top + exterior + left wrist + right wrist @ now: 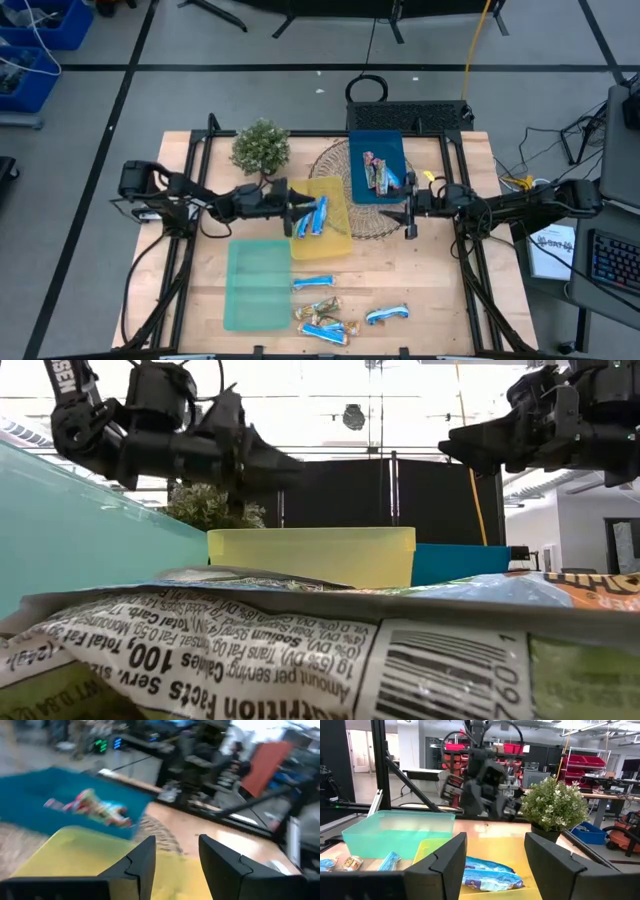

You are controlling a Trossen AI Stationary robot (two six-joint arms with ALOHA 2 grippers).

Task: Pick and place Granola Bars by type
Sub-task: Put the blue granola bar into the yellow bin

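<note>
A grey floor crossed by black tape lines surrounds the pale wooden table. At the far left stand blue plastic bins holding white cables; on the right a black keyboard and a sheet of white paper lie on a side desk, with tangled dark cables on the floor near them. A yellow cord runs across the far floor. Beyond the table stand black panels under a bright white ceiling, and farther off are shelves with red storage bins.
</note>
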